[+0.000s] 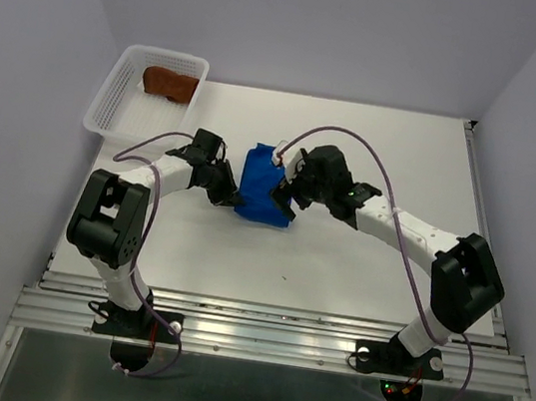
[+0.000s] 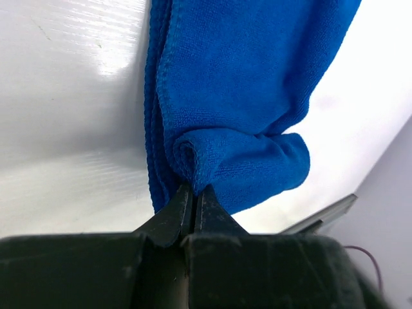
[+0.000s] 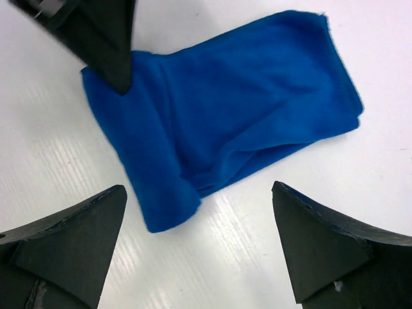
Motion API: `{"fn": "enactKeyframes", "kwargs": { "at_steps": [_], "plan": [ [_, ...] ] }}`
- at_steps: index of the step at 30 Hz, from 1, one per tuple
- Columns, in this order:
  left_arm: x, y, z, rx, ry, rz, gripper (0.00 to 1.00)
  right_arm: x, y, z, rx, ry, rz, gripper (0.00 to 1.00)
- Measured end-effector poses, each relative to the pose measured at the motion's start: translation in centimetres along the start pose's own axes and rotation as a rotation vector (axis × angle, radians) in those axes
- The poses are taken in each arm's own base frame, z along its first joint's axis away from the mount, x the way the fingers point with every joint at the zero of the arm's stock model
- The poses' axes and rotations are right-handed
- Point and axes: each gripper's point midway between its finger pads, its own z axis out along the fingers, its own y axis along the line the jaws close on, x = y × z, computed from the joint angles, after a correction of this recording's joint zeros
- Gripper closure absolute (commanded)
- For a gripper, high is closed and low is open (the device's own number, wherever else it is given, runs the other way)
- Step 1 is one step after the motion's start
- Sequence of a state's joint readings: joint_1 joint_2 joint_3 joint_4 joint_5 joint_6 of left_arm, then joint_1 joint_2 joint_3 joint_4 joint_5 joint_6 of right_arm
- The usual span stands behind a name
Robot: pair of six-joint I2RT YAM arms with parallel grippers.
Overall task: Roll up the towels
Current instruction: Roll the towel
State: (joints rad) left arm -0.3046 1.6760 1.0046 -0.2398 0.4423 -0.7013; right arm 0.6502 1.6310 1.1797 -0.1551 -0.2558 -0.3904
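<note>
A blue towel [image 1: 263, 182] lies folded and rumpled on the white table [image 1: 397, 149], between my two grippers. My left gripper [image 1: 232, 196] is shut on a bunched fold at the towel's left edge; in the left wrist view the jaws [image 2: 193, 193] pinch the blue towel [image 2: 244, 90] tightly. My right gripper [image 1: 283, 196] is open and hovers over the towel's right side. In the right wrist view its fingertips [image 3: 198, 188] stand wide apart just off the near edge of the towel [image 3: 225, 116], holding nothing. The left gripper's finger [image 3: 96, 38] shows on the towel's far corner.
A white basket [image 1: 111, 102] stands at the back left of the table with a brown rolled towel [image 1: 169, 83] in it. Grey walls close in the table on the left, back and right. A metal rail [image 1: 268, 337] runs along the near edge.
</note>
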Motion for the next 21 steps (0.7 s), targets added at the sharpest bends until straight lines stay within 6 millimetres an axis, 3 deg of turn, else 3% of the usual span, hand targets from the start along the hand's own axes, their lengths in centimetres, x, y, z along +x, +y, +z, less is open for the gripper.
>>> {"fn": "enactKeyframes", "kwargs": {
  "at_steps": [2,5,11,17,20,21],
  "plan": [
    [-0.1,0.0,0.1,0.005,0.029,-0.025,1.0,1.1,3.0,1.0,0.001,0.038,-0.045,0.0],
    [0.2,0.3,0.6,0.007,0.093,-0.072,1.0,2.5,5.3,1.8,0.016,0.097,-0.103,0.0],
    [1.7,0.9,0.7,-0.005,0.185,-0.154,1.0,4.0,7.7,3.8,0.076,0.175,-0.23,0.03],
    [1.7,1.0,0.3,0.007,0.21,-0.204,1.0,5.6,7.3,4.8,0.143,0.213,-0.292,0.22],
    [1.5,1.2,0.3,0.01,0.216,-0.224,1.0,6.1,7.0,4.7,0.153,0.224,-0.303,0.38],
    [1.5,1.2,0.3,0.012,0.218,-0.229,1.0,6.1,7.0,4.7,0.152,0.225,-0.303,0.51]
  ]
}}
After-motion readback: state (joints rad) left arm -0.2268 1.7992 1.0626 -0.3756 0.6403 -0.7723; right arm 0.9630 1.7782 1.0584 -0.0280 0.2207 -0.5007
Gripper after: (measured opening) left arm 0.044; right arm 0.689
